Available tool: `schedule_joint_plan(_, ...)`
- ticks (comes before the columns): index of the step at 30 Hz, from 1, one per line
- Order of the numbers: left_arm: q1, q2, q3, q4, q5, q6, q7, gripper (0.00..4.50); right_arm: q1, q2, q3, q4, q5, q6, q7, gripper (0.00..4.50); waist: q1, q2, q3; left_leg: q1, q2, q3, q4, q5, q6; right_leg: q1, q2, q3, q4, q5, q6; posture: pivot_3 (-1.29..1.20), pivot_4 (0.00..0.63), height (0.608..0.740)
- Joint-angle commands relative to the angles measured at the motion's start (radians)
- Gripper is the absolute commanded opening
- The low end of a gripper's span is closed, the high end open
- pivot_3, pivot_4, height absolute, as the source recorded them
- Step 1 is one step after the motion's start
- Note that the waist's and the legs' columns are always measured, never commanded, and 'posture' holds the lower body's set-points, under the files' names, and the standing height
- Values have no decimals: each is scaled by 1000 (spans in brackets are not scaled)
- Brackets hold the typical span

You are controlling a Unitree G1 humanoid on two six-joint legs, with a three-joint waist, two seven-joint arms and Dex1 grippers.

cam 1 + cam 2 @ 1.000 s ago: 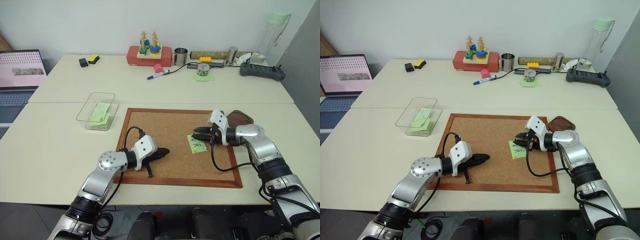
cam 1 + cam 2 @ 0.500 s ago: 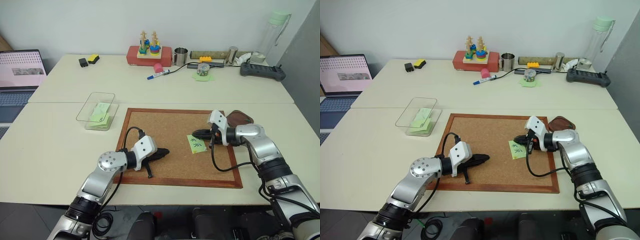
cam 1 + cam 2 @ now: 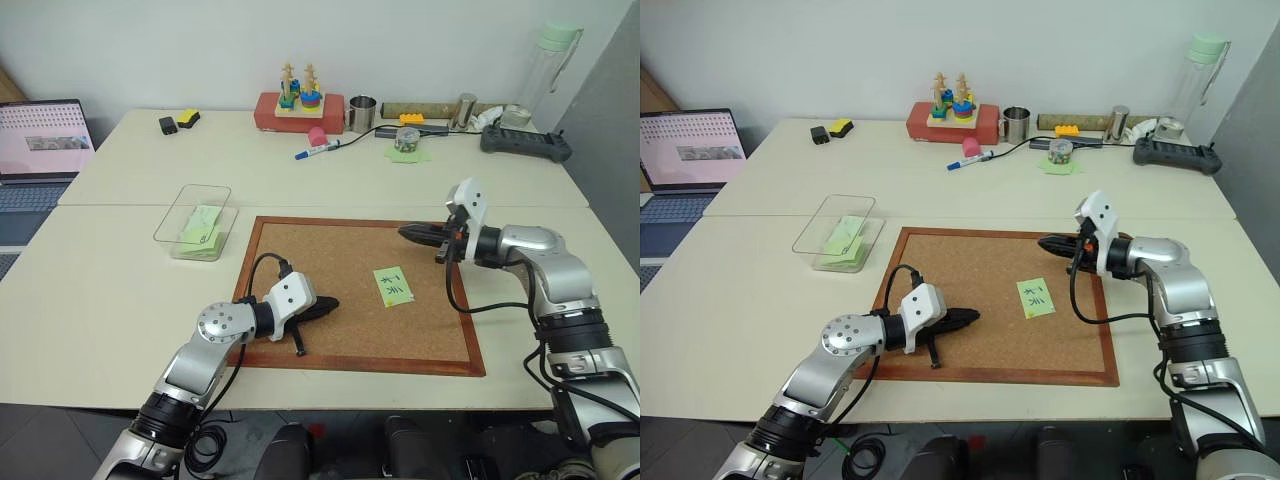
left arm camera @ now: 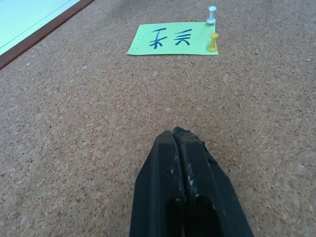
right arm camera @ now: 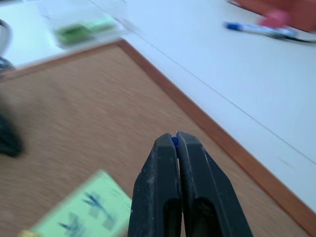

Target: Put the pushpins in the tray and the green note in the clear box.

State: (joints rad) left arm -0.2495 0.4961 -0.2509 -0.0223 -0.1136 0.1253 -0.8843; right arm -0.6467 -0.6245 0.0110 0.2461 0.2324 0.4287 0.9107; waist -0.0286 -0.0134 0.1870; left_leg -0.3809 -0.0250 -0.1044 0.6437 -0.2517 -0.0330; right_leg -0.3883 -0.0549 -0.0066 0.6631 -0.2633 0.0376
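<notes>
Two pushpins [image 4: 212, 29] pin green note [image 3: 393, 286]; right gripper [image 5: 176, 140] seemingly pinches another.

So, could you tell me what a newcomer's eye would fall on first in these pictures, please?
Probably the large cork board at the table's middle, with the green note lying toward its right side, a yellow pin and a white pin at one of its edges. Next, the right end effector, shut on something small and blue above the board's far right corner, and the clear box left of the board with green notes inside.
</notes>
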Motion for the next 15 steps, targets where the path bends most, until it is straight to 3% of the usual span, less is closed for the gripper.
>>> schedule_joint_plan(1, 8, -1, -28, 34, 30, 16, -2, 0, 5, -51, -63, 61, -64, -6, -124, 23, 0, 0, 0, 0, 0, 0, 0, 0, 0, 0, 0, 0, 0, 0, 0, 0, 150, 740)
schedule_joint_plan(10, -13, -10, -38, 55, 34, 7, -10, 0, 8, -36, -49, 220, -148, -58, -243, 23, 0, 2, -1, 1, 0, 1, 1, 0, 0, 1, 0, 1, 0, 0, 0, 0, 150, 740)
schedule_joint_plan(15, -6, -1, -37, 48, 37, 7, -10, 0, -10, -27, -55, 267, -148, -81, -261, 989, 2, 2, -1, 0, 0, 1, 1, 0, 0, 1, 0, 1, 0, 0, 0, 0, 150, 740)
